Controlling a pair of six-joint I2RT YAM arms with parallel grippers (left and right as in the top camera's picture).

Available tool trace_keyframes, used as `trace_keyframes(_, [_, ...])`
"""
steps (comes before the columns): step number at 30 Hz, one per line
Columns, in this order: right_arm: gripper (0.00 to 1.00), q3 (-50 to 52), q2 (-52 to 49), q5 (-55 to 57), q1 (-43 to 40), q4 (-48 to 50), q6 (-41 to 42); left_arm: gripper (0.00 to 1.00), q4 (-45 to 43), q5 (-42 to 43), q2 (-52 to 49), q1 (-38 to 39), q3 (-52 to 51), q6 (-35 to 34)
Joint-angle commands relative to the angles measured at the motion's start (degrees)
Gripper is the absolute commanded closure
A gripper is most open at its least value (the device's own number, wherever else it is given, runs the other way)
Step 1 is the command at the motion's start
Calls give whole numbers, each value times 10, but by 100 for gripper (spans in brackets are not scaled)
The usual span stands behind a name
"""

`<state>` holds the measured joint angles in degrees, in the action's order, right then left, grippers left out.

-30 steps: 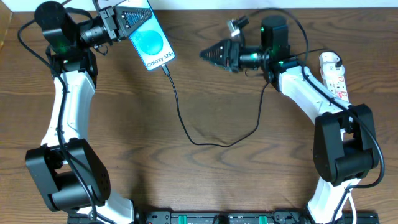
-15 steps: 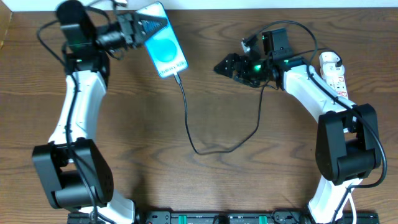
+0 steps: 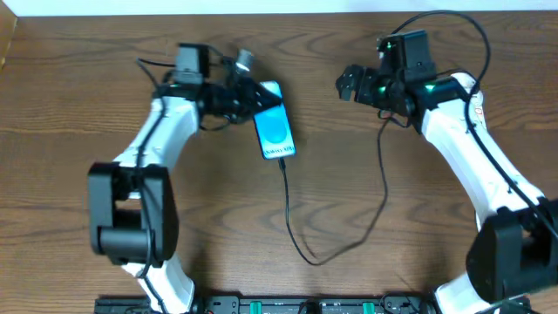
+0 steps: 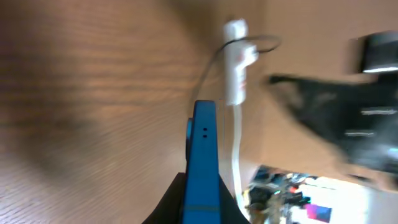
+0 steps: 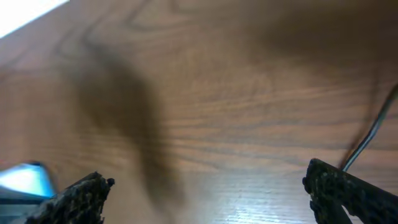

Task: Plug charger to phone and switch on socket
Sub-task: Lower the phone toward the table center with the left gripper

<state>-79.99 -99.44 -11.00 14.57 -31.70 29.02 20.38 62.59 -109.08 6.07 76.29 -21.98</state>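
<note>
Two arms reach over the wooden table [image 3: 61, 131]. The left gripper [image 3: 253, 98] is clamped on the far end of the phone [image 3: 274, 133], which sits a little left of the table's middle. Its blue screen faces up. Its long axis runs from the back of the table towards the front, leaning slightly to the right, and its free end points at the front edge. It is held up in the air, not resting on the wood. In the left wrist view the phone [image 4: 204, 155] shows edge-on between the dark fingers [image 4: 166, 206].

The charger [image 3: 301, 244] meets the phone's front end, loops down and right, then climbs towards the right arm. The right gripper [image 3: 347, 85] hovers well right of the phone with its jaws spread wide and nothing between them. The socket [image 4: 235, 68] lies beyond the phone in the left wrist view, blurred.
</note>
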Motion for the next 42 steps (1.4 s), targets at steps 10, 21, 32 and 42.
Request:
trace_keyframes(10, [1,-3,24,53,-3,0,-15,93,17,-85,-133,101,5,68])
trace_keyframes(21, [1,-3,24,53,-3,-1,-15,93,-34,-87,-149,108,5,34])
trace_keyframes(32, [1,-3,24,53,-2,0,-15,93,-40,-98,-149,108,5,2])
trace_keyframes(42, [1,-3,24,53,-2,-7,-15,85,-40,-108,-149,108,5,2])
